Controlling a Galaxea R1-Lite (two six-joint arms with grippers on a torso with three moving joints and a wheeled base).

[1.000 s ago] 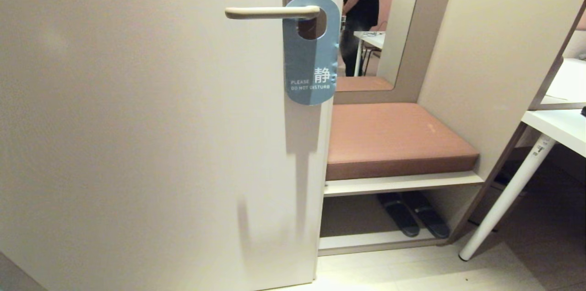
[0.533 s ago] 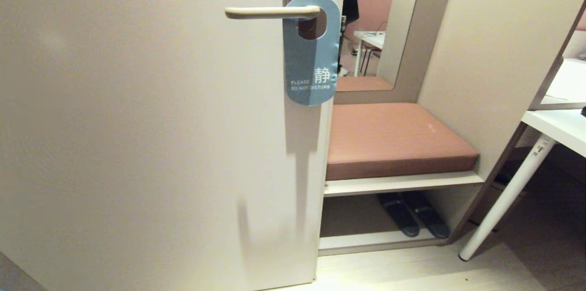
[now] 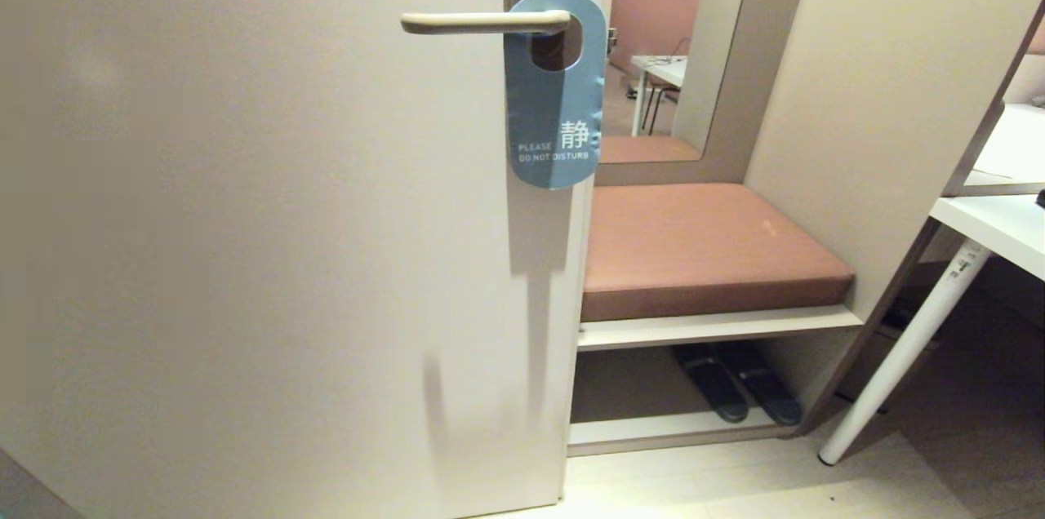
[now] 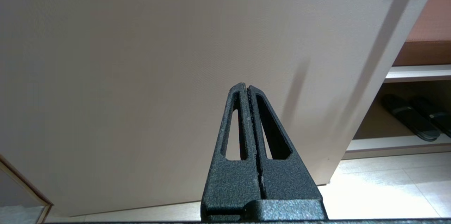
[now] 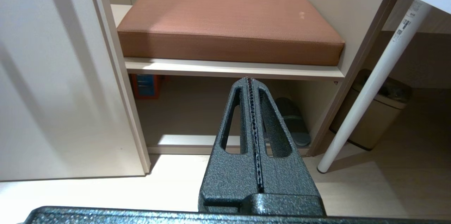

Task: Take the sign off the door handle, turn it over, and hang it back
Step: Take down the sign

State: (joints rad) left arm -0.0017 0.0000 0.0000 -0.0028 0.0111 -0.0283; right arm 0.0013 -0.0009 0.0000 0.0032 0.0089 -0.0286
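Fingers of left gripper (image 4: 248, 88) and right gripper (image 5: 249, 80) are clenched tight, nothing held; both parked low, neither in head view. Left one faces the door (image 3: 245, 258), right one faces the cushioned bench (image 5: 229, 23) w/ slippers (image 3: 739, 388) under it.

The sign (image 3: 555, 95) hangs top centre of head frame, blue "DO NOT DISTURB" face out, its hole round the door handle (image 3: 482, 22) near the lever's base. Nothing begun yet, I'd judge. To do the first step well: raise one arm, spread its fingers, pinch the card's lower half edge-on, then slide it along the lever toward the free tip at frame left, not straight down.
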